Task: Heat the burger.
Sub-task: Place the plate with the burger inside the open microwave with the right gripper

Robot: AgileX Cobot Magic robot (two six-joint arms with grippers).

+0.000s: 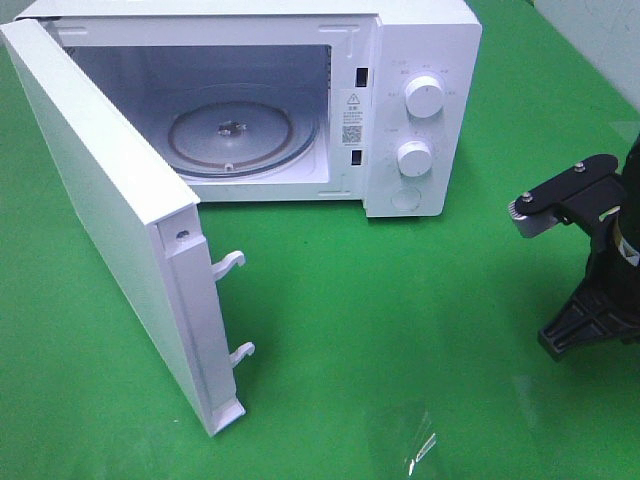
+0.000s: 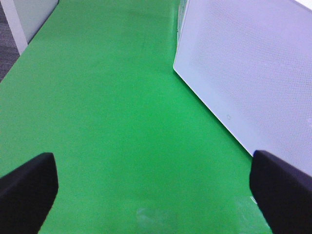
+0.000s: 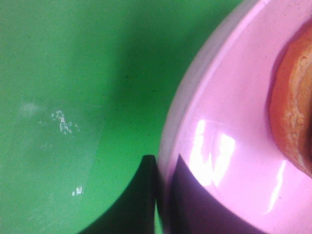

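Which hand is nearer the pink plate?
Right. The right hand grips the rim of the pink plate; the left hand hangs open by the microwave door, no plate in its view.

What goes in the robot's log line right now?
microwave door: open | left pincer: open | right pincer: shut on pink plate rim | burger: on plate

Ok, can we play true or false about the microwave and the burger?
1. The microwave door is open. True.
2. The burger is inside the microwave. False: the glass turntable is bare, and the burger sits on the pink plate.
3. The right gripper pinches the pink plate's rim. True.
4. The left gripper holds something. False: it is open and empty above the green mat.
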